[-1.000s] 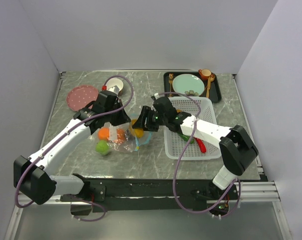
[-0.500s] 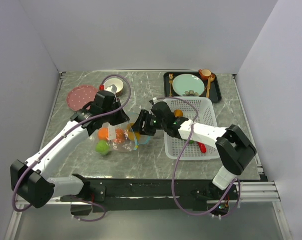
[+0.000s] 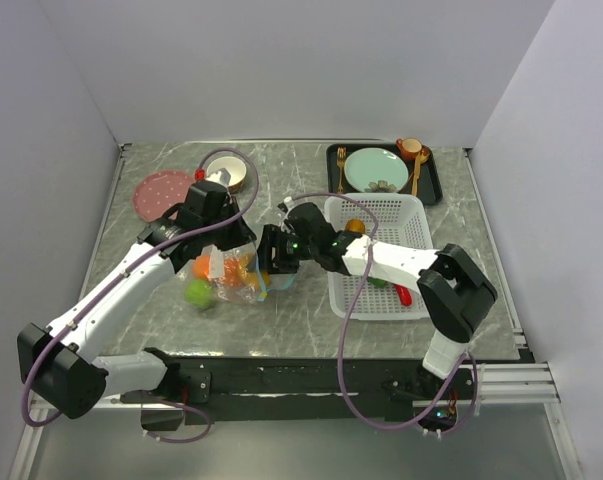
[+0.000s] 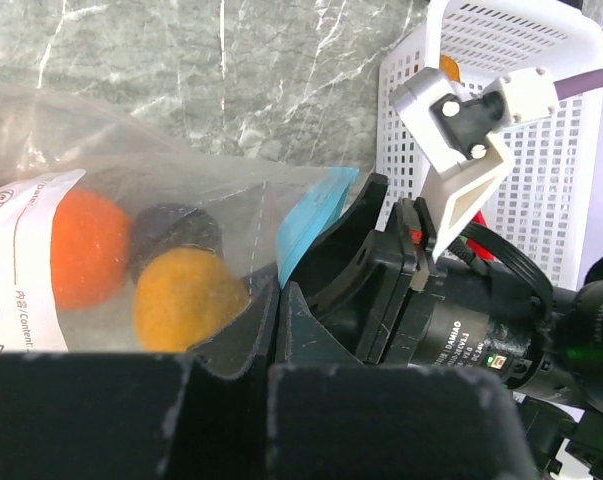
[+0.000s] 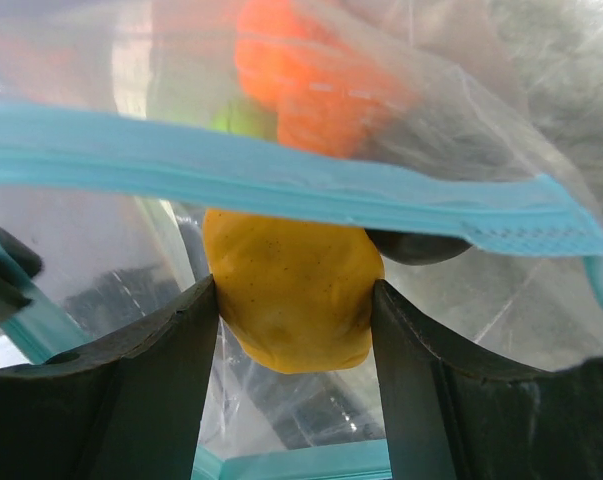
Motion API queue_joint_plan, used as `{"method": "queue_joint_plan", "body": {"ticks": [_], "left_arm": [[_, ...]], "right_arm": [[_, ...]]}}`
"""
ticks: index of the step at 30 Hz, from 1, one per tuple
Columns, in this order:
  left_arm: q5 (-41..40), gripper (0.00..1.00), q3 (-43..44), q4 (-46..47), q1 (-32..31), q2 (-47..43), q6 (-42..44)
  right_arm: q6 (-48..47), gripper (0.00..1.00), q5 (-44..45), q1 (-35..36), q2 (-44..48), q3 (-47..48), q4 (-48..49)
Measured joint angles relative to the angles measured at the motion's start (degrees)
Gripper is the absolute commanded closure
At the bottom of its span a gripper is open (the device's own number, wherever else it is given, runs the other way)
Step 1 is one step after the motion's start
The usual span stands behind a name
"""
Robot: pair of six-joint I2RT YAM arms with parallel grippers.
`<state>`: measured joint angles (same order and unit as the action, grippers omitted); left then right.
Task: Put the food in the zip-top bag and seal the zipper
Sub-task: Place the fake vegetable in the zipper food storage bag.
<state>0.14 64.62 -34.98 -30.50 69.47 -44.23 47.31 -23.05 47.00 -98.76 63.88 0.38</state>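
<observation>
The clear zip-top bag (image 3: 229,278) lies left of the basket, and my left gripper (image 3: 221,252) is shut on its plastic near the mouth (image 4: 279,292). Its teal zipper (image 5: 281,180) stands open across the right wrist view. My right gripper (image 3: 268,262) reaches into the mouth, shut on the yellow-brown fruit (image 5: 293,290). Inside the bag sit an orange (image 4: 86,245), a dark round one (image 4: 176,230) and the green apple (image 3: 198,292). Another orange (image 3: 355,226), the red chili (image 3: 402,293) and the green pepper (image 3: 376,282) lie in the basket.
The white mesh basket (image 3: 409,212) stands right of the bag under my right arm. A black tray (image 3: 433,185) with a teal plate and gold cutlery is at the back right. A pink plate (image 3: 164,192) and a small bowl (image 3: 228,178) sit back left.
My right gripper has carried the yellow-brown fruit a little leftward and deeper into the bag's mouth. The left gripper has kept its hold and shifted the bag slightly.
</observation>
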Motion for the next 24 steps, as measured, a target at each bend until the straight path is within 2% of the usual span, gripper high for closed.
{"method": "queue_joint_plan", "body": {"ticks": [3, 6, 7, 13, 18, 24], "left_arm": [[-0.1, 0.99, 0.0, -0.1, 0.0, 0.0, 0.0], [-0.3, 0.99, 0.0, -0.1, 0.0, 0.0, 0.0], [-0.4, 0.99, 0.0, -0.1, 0.0, 0.0, 0.0], [-1.1, 0.99, 0.0, -0.2, 0.0, 0.0, 0.0], [-1.5, 0.99, 0.0, -0.2, 0.0, -0.1, -0.1], [-1.7, 0.99, 0.0, -0.2, 0.0, -0.5, -0.3]], "right_arm": [[-0.5, 0.37, -1.3, 0.0, -0.8, 0.2, 0.0], [-0.9, 0.21, -2.7, 0.0, -1.6, 0.7, 0.0], [-1.0, 0.2, -3.1, 0.0, -1.6, 0.7, -0.1], [-2.6, 0.14, -3.6, 0.0, -1.6, 0.7, -0.6], [-3.7, 0.15, -2.8, 0.0, -1.6, 0.7, -1.9], [-4.3, 0.15, 2.8, 0.0, 1.4, 0.7, -5.6]]}}
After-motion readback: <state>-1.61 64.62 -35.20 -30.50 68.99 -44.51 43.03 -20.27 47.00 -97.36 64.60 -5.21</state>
